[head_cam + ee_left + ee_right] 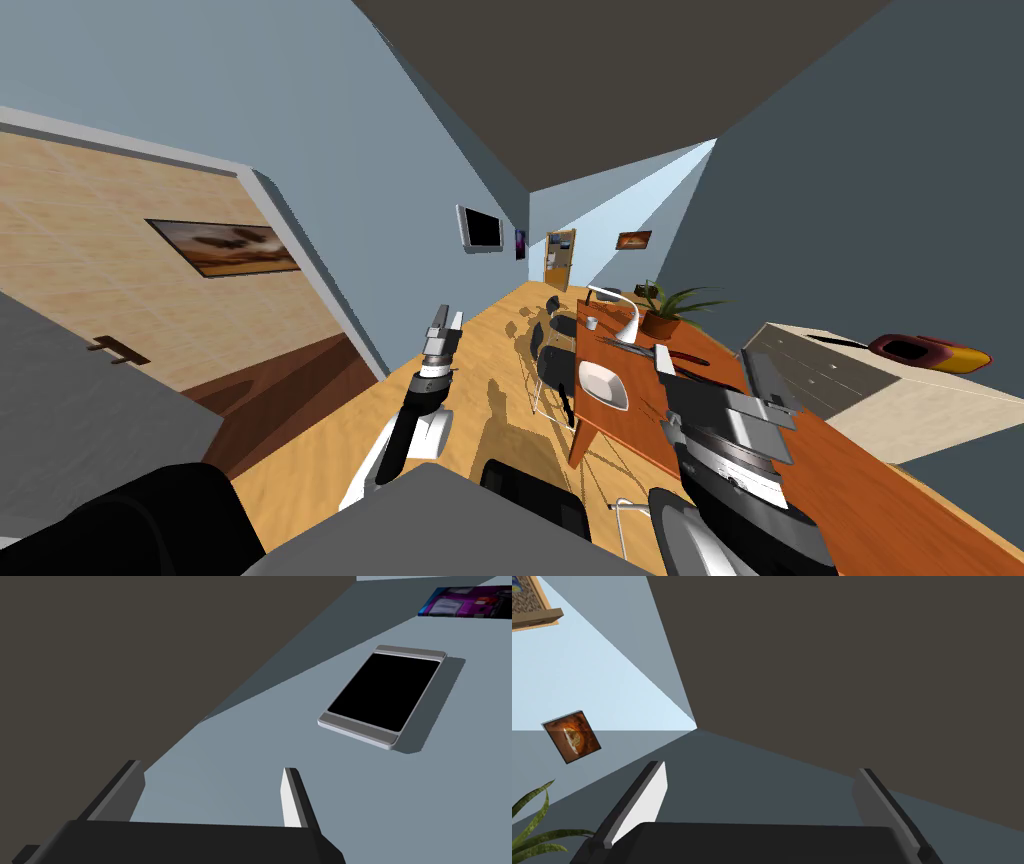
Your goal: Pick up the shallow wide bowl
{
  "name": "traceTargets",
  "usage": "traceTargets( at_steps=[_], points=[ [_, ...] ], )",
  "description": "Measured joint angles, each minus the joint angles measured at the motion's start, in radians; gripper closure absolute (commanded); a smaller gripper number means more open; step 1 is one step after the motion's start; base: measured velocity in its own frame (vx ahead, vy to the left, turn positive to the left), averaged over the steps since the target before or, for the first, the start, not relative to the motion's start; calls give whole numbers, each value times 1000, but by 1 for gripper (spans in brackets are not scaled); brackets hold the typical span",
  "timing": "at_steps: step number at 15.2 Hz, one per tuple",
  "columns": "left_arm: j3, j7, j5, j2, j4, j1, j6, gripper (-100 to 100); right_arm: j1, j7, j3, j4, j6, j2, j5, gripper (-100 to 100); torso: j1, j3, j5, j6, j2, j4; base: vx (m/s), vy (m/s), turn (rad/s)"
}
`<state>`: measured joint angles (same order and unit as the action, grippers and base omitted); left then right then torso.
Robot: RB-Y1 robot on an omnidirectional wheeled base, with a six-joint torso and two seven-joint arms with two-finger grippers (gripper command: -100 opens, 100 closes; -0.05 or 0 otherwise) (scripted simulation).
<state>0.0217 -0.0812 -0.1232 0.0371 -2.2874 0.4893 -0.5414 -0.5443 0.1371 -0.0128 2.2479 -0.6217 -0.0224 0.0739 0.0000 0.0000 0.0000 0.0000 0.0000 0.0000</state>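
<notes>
The shallow wide bowl (603,385) is white and sits on the orange-brown table (860,480), close to the table's left edge. My right gripper (712,368) hovers over the table just right of the bowl and apart from it. Its fingers point up and away, and in the right wrist view the right gripper (762,776) stands wide open with nothing between the fingers. My left gripper (447,320) is raised over the wooden floor, left of the table. In the left wrist view the left gripper (210,776) is open and holds nothing.
Dark chairs (553,365) stand along the table's left side. A white lamp (622,305), a small cup (592,322) and a potted plant (668,310) are at its far end. A pale sideboard (850,375) with a red and yellow object (930,352) is to the right.
</notes>
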Motion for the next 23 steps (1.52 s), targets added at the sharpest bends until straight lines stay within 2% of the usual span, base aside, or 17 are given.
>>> traceTargets(
  at_steps=[6,11,15,23],
  points=[
    [0,0,0,0,0,0,0,0,13,-34,-11,-24,16,101,-44,-100,1,-1,0,0,-1,0,20,22,-35],
    [0,0,0,0,0,0,0,0,28,-89,-23,-62,53,197,-114,-100,3,-2,1,0,-3,-1,38,39,-56],
    [0,0,0,0,0,0,0,0,50,-158,-48,-132,70,257,-195,-100,3,-2,1,0,-4,-1,43,49,-62],
    [0,0,0,0,0,0,0,0,85,-283,-80,-231,129,353,-336,-100,3,-2,1,0,-4,-1,43,44,-47]
  ],
)
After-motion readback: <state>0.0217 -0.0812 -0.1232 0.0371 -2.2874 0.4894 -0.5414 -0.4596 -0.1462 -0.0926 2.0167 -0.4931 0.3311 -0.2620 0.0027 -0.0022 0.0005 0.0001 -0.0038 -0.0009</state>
